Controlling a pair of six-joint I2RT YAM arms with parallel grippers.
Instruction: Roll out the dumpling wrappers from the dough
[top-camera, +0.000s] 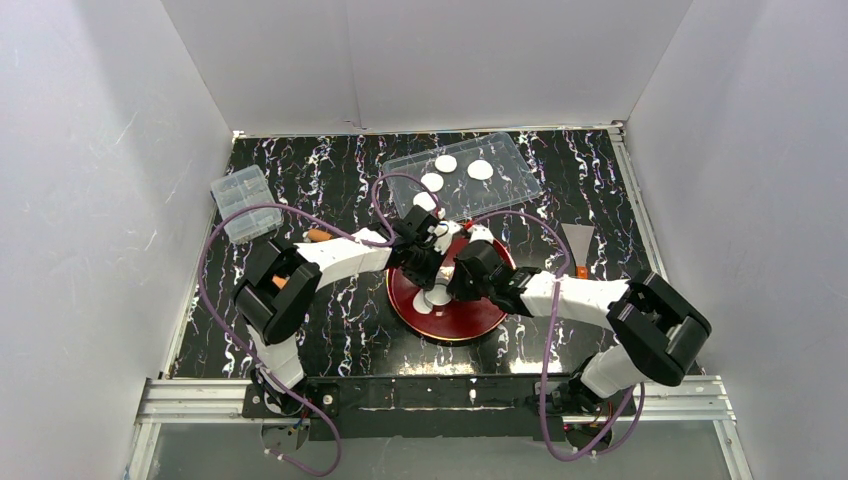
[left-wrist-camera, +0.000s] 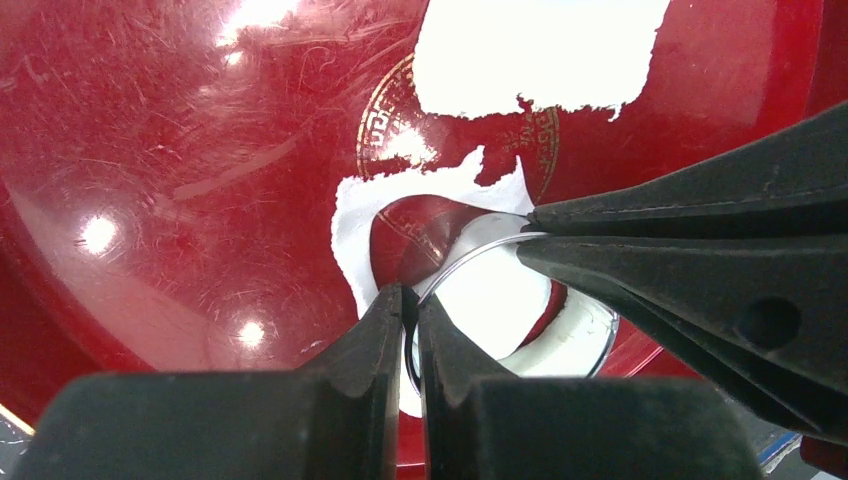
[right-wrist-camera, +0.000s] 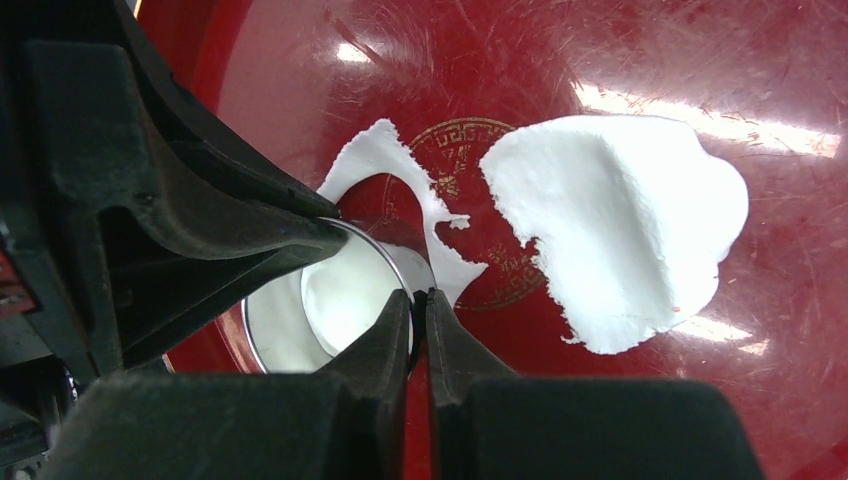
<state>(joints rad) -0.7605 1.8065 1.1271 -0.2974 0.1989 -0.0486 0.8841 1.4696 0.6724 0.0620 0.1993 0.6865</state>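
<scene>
On the red plate (right-wrist-camera: 790, 330), dough (right-wrist-camera: 620, 220) overlaps a gold key-pattern emblem (right-wrist-camera: 465, 128).

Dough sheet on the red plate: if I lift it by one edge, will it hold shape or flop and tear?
Probably floppy: the dough sheet lies thin and flush on the red plate, so it would likely drape. Probably tears easily: its edges are ragged, and the dough scrap beside it is a thin torn arc.

The red plate (left-wrist-camera: 200, 150) is reading glossy and finely scratched. The dough (right-wrist-camera: 620, 230) is looking matt, ragged-edged; ring cutter (right-wrist-camera: 400, 262) is gleaming like polished metal.
</scene>
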